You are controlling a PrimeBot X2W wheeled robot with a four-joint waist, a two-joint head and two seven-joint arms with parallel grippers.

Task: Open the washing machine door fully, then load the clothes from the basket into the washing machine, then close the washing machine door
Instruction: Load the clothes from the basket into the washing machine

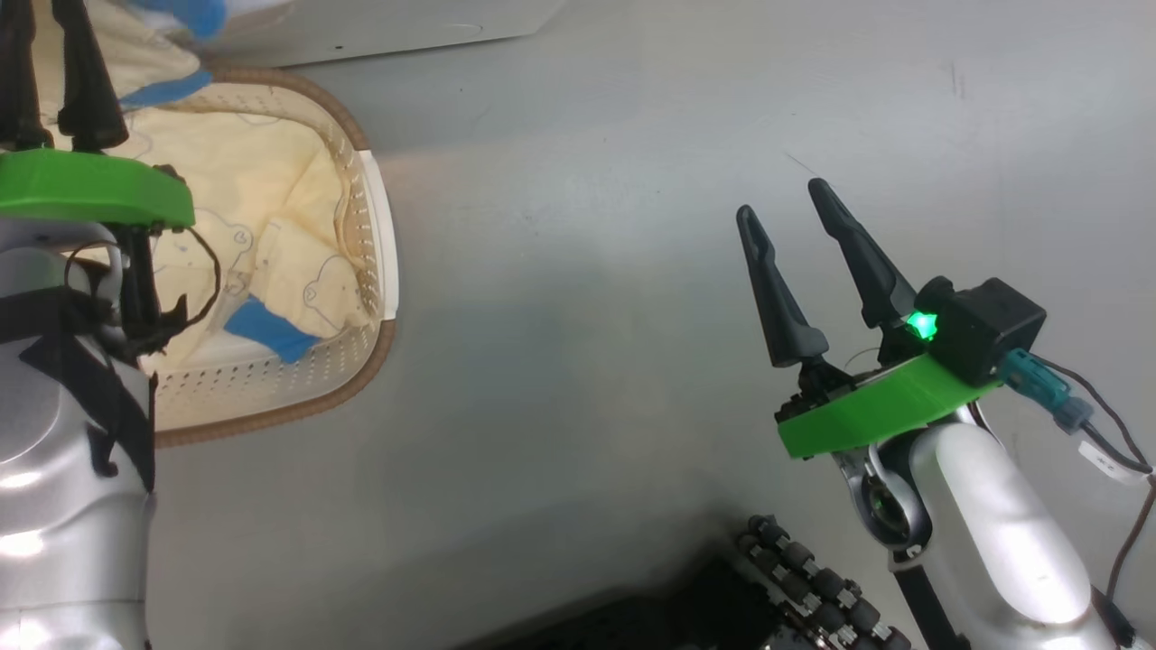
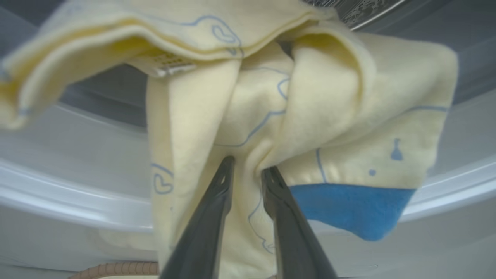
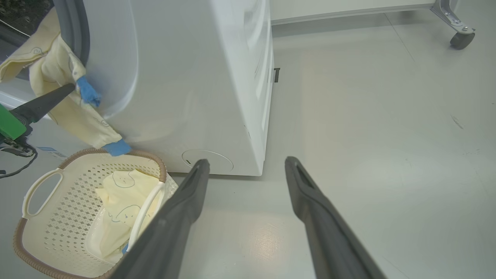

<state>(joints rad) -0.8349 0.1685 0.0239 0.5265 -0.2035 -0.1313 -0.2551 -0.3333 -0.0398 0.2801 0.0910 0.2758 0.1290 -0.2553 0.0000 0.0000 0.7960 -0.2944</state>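
My left gripper is closing on a pale yellow garment with blue line prints and a blue patch. The garment hangs at the washing machine opening, whose white rim curves behind the cloth. In the right wrist view this garment hangs over the opening's edge, down to the basket. More yellow clothes lie in the cream basket on the floor. My right gripper is open, holds nothing and hovers over bare floor, right of the basket. The door is out of view.
The grey floor spreads between the basket and my right arm. My wheeled base shows at the bottom. A caster of a metal frame stands far off beyond the machine's side.
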